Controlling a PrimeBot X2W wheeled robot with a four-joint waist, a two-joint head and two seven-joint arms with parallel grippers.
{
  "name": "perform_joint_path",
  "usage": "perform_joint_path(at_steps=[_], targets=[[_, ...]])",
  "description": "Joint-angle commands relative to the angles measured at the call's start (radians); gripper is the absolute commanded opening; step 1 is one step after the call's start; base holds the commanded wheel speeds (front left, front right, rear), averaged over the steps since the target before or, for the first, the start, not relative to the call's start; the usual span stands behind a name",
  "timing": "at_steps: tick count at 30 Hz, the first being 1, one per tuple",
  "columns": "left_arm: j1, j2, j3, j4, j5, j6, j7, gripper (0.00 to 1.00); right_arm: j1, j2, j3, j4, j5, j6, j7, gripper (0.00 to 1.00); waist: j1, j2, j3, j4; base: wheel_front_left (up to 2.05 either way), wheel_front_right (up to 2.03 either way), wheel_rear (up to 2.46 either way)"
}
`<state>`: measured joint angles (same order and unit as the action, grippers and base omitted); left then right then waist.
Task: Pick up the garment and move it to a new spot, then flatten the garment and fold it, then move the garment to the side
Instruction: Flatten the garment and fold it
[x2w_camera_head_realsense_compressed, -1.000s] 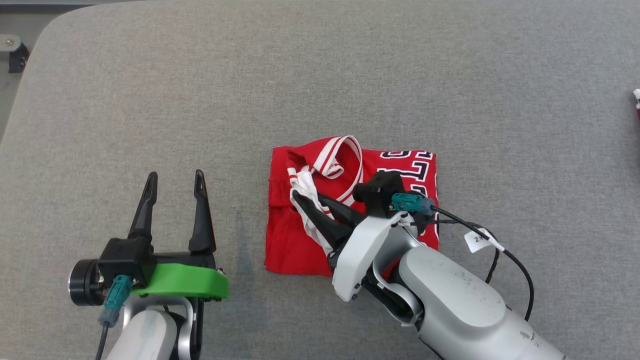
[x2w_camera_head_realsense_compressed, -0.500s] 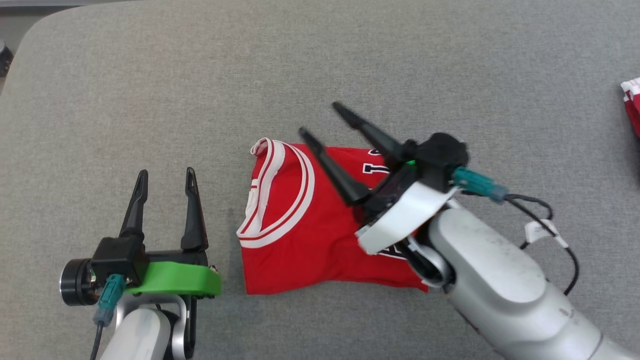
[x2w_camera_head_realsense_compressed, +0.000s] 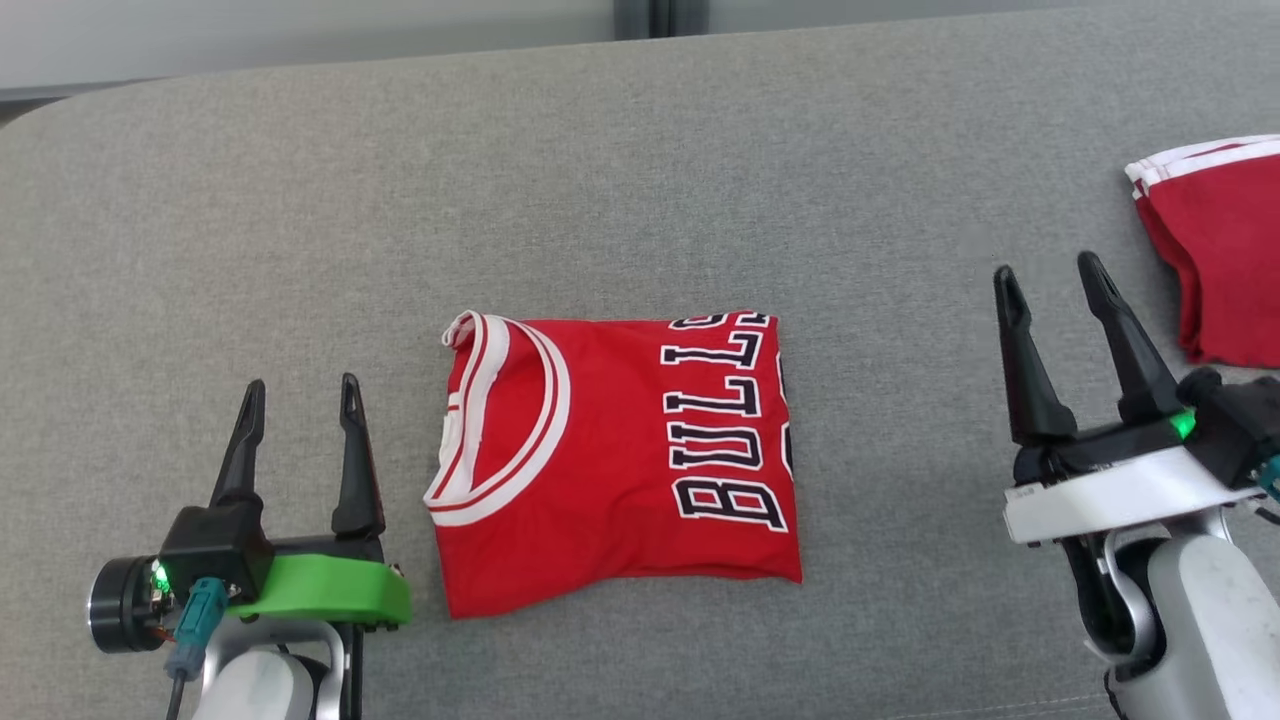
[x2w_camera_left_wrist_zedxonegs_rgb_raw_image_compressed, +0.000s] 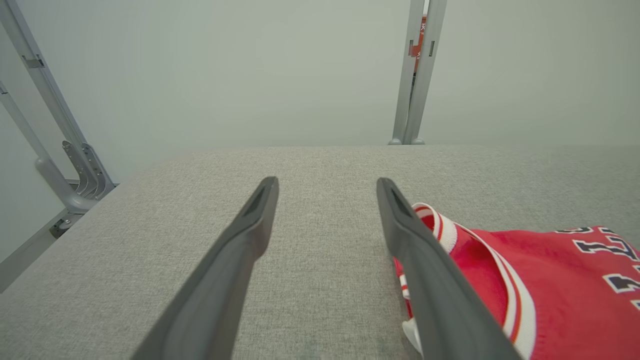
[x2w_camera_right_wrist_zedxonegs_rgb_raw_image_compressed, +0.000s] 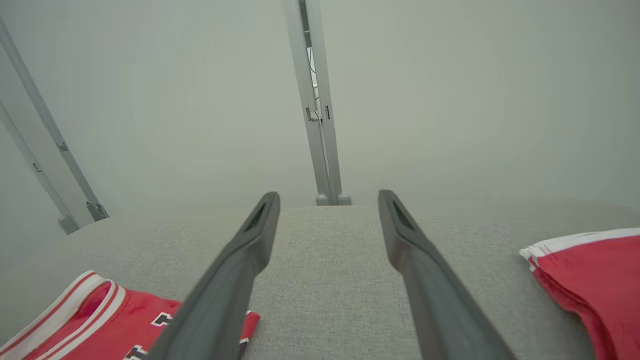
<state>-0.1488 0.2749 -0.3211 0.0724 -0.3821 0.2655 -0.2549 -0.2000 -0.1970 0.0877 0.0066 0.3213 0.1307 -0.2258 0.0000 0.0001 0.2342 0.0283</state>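
Note:
The garment (x2w_camera_head_realsense_compressed: 615, 455) is a red jersey with white trim and dark lettering, folded into a rough square on the grey padded surface (x2w_camera_head_realsense_compressed: 640, 180). My left gripper (x2w_camera_head_realsense_compressed: 296, 397) stands open just left of it, nothing between its fingers. The left wrist view has the jersey's collar (x2w_camera_left_wrist_zedxonegs_rgb_raw_image_compressed: 505, 285) beside the right finger. Well to the right of the jersey, my right gripper (x2w_camera_head_realsense_compressed: 1046, 275) is open and empty, apart from the cloth. A corner of the garment (x2w_camera_right_wrist_zedxonegs_rgb_raw_image_compressed: 100, 325) lies at the lower left of the right wrist view.
A second folded red garment (x2w_camera_head_realsense_compressed: 1215, 250) with white trim lies at the right edge of the surface, close to my right gripper; it is also in the right wrist view (x2w_camera_right_wrist_zedxonegs_rgb_raw_image_compressed: 590, 270). Metal frame posts (x2w_camera_left_wrist_zedxonegs_rgb_raw_image_compressed: 417, 70) stand behind the surface against a pale wall.
My right gripper let go of the jersey's white-trimmed edge, opened, and drew away to the right. The jersey now lies flat and folded. The head camera has shifted. The left gripper kept its pose.

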Motion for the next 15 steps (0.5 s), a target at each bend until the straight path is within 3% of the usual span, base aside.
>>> perform_joint_path(at_steps=[1, 15], targets=[[0.019, 0.012, 0.005, 0.004, -0.009, 0.005, 0.003, 1.00, 0.038, 0.007, -0.020, -0.014, -0.010, 0.000, 0.012, 1.00, 0.0000, -0.0001, -0.035, -0.029, 0.00, 0.00, 0.00], [0.127, 0.037, -0.015, 0.012, -0.023, -0.001, 0.015, 1.00, 0.253, 0.051, -0.086, -0.118, -0.064, 0.000, 0.099, 1.00, 0.0000, -0.0001, -0.156, -0.053, 0.00, 0.00, 0.00]])
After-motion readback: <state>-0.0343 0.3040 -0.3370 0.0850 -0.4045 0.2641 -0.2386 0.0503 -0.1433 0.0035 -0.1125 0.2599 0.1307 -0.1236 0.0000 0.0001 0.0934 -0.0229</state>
